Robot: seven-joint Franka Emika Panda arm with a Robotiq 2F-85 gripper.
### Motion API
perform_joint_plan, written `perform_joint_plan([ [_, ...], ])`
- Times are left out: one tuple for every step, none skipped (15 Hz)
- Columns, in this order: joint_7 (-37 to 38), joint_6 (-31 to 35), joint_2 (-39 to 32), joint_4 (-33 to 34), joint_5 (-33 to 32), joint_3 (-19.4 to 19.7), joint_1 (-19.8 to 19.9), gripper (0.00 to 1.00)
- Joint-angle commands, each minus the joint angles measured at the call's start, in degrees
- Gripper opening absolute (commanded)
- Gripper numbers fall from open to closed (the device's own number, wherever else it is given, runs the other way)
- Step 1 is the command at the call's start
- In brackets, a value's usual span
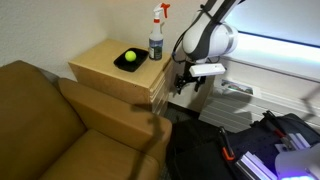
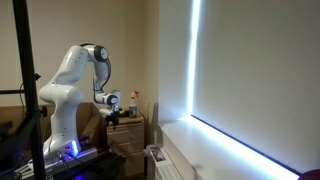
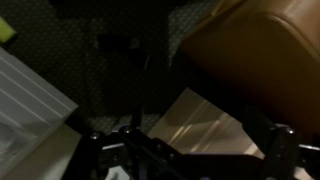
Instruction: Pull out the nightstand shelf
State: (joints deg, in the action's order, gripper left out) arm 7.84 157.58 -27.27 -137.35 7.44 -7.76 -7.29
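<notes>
Plainly the biggest thing in view is the brown leather sofa (image 1: 45, 120), filling the lower corner of an exterior view and pressed up against the nightstand (image 1: 112, 72). The white robot arm (image 2: 68, 88) comes next, seen in both exterior views, bent over toward the cabinet's drawer side. The nightstand is a boxy light wood cabinet, and its flat top is the counter (image 1: 98, 62) for the small things. The shelf (image 1: 160, 80) is a thin board just under that top, above the thicker drawer fronts. At this size it looks pushed in level with them, though its edge is hard to pick out.

The claw (image 1: 187, 80) hangs just beside the drawer side of the cabinet, at about the height of the shelf and a little out from it; whether it touches the wood cannot be told. In the dark wrist view the claw (image 3: 187, 156) has its fingers (image 3: 280, 150) spread wide with nothing between them, and a pale wooden surface lies ahead below the sofa's edge. Which part of the cabinet that is cannot be told.

A spray bottle (image 1: 156, 36) stands upright near the counter's far corner, and a green ball (image 1: 129, 56) sits in a dark dish (image 1: 122, 64) just beside it.
</notes>
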Motion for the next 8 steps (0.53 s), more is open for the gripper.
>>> perform_joint_plan([
  [3.45, 8.04, -9.56, 9.68, 7.95, -5.68, -0.4, 1.0],
  [4.17, 9.76, -11.39, 12.6, 8.96, -6.08, -0.16, 1.0],
  [4.88, 10.48, -12.38, 14.55, 10.13, -6.43, 0.82, 1.0],
  [5.4, 12.04, -13.3, 15.96, 11.16, -6.72, 1.71, 1.0],
  [5.3, 10.14, -10.66, 12.45, 9.27, -5.65, -1.01, 1.0],
  [5.46, 10.75, -11.72, 14.29, 9.91, -5.64, -0.45, 1.0],
  [5.44, 10.81, -12.38, 15.42, 10.09, -5.61, 0.18, 1.0],
  [5.41, 10.8, -12.67, 15.86, 10.14, -5.58, 0.69, 1.0],
])
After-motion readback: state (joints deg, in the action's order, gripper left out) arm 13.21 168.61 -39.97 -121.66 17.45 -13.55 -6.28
